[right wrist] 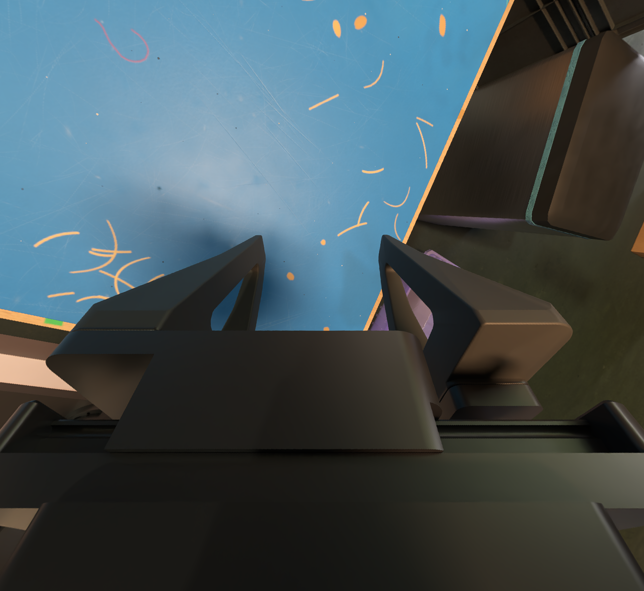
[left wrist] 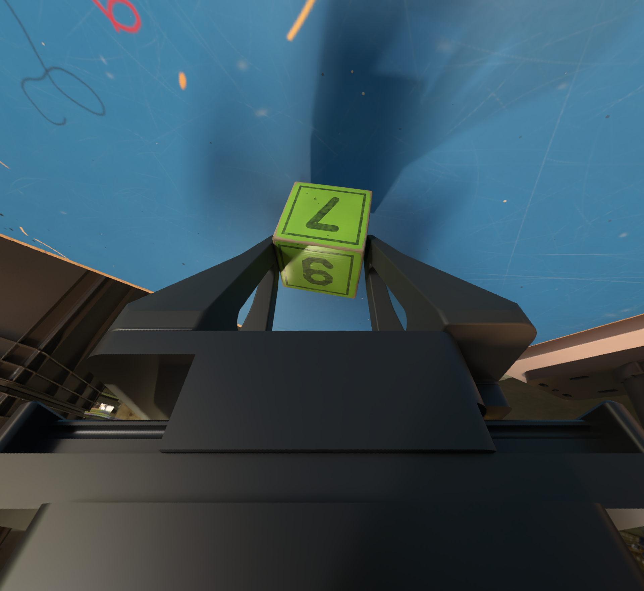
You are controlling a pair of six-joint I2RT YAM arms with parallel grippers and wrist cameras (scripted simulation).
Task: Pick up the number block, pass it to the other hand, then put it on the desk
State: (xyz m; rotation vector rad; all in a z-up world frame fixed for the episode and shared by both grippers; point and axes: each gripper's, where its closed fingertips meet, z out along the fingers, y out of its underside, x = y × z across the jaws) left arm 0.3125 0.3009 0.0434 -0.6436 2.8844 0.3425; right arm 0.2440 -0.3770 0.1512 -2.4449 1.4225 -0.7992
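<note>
A green number block [left wrist: 322, 239] with dark figures on its faces sits between the fingertips of my left gripper [left wrist: 320, 253] in the left wrist view. The fingers press on its left and right sides, and it is held above the blue desk top [left wrist: 139, 162], with its shadow on the desk beyond. My right gripper [right wrist: 321, 243] is open and empty in the right wrist view, hovering over the blue desk top [right wrist: 174, 121] near its right edge. The block does not show in the right wrist view.
The desk top bears orange, red and dark scribbles. Its orange-edged border [right wrist: 453, 142] runs diagonally at the right, with a dark boxy object [right wrist: 575, 142] beyond it. A purple thing [right wrist: 418, 298] lies behind the right finger. The desk's near edge [left wrist: 69, 260] shows at lower left.
</note>
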